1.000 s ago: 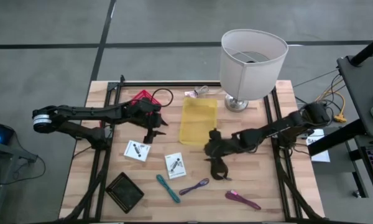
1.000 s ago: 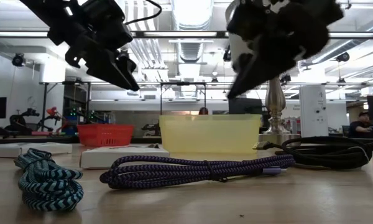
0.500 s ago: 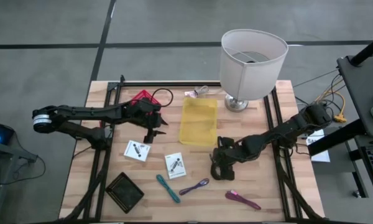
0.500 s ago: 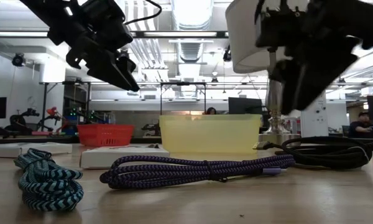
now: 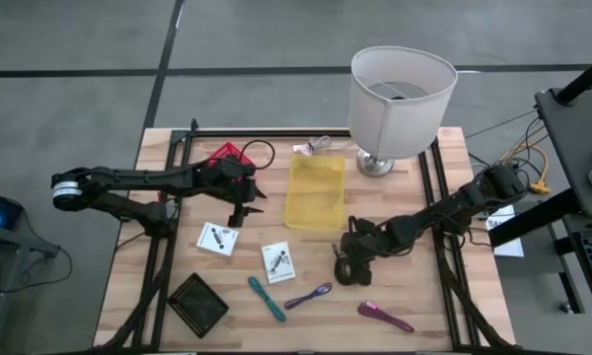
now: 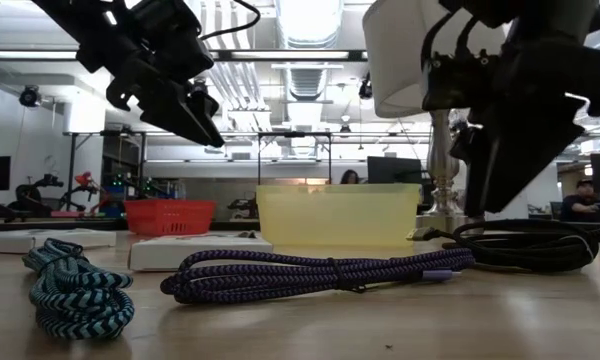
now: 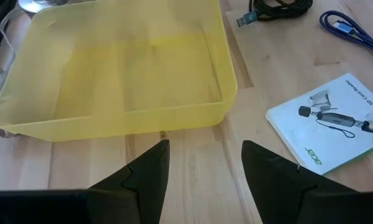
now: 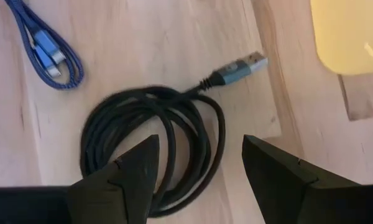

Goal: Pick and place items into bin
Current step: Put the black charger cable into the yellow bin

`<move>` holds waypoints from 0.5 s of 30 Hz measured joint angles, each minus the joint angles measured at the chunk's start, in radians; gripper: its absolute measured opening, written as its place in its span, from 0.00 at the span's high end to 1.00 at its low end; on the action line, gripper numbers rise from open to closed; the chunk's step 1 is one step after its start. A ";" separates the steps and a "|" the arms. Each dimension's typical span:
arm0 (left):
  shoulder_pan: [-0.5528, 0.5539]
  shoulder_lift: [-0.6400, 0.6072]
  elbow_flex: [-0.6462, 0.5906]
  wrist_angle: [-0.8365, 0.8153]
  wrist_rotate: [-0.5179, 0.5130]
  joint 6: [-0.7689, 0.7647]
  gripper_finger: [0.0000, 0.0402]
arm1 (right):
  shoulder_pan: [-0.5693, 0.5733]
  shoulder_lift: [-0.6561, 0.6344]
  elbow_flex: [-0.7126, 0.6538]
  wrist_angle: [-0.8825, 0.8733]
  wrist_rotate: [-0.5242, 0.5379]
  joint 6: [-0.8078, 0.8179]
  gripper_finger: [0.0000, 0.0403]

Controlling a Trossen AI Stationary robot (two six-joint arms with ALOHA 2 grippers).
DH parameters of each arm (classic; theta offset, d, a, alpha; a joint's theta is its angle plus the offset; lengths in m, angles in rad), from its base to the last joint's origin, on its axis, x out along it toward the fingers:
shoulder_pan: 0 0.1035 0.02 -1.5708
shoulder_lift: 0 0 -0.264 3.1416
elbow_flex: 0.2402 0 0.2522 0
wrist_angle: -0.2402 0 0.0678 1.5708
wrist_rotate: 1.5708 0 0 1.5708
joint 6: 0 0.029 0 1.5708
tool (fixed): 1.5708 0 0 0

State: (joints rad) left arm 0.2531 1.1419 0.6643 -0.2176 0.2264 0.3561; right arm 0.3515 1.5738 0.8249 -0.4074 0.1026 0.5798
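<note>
Bin [image 5: 315, 193]: yellow tray, mid-table, in front of the lamp [image 5: 400, 94]
Right gripper [image 8: 199, 163]: fingers apart, grasping nothing, poised directly above the black cable [image 8: 152, 149]
Black cable: coiled on the wood just beside the bin's near right corner
Left gripper [image 7: 204, 163]: fingers apart, empty, hanging left of the bin
Cards [image 5: 216, 239]: two, white, flat left of the cable
Cords: teal [image 5: 267, 298] and purple [image 5: 309, 295], nearer the front edge

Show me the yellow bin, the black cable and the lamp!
yellow bin [image 7: 112, 118]: left wrist view, its near wall.
black cable [image 8: 168, 102]: right wrist view, top of its coil.
lamp [image 5: 400, 104]: high view, side of its white shade.
</note>
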 joint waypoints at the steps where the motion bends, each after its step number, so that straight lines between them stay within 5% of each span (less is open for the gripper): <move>1: 0.000 0.000 0.000 0.000 0.000 0.000 0.54 | 0.000 0.000 -0.005 0.001 -0.001 0.001 0.47; 15: 0.000 0.000 0.000 0.000 0.000 0.000 0.54 | 0.011 0.000 -0.040 0.032 -0.035 0.004 0.47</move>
State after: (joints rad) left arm 0.2531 1.1419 0.6643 -0.2177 0.2264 0.3557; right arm 0.3626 1.5742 0.7849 -0.3750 0.0675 0.5840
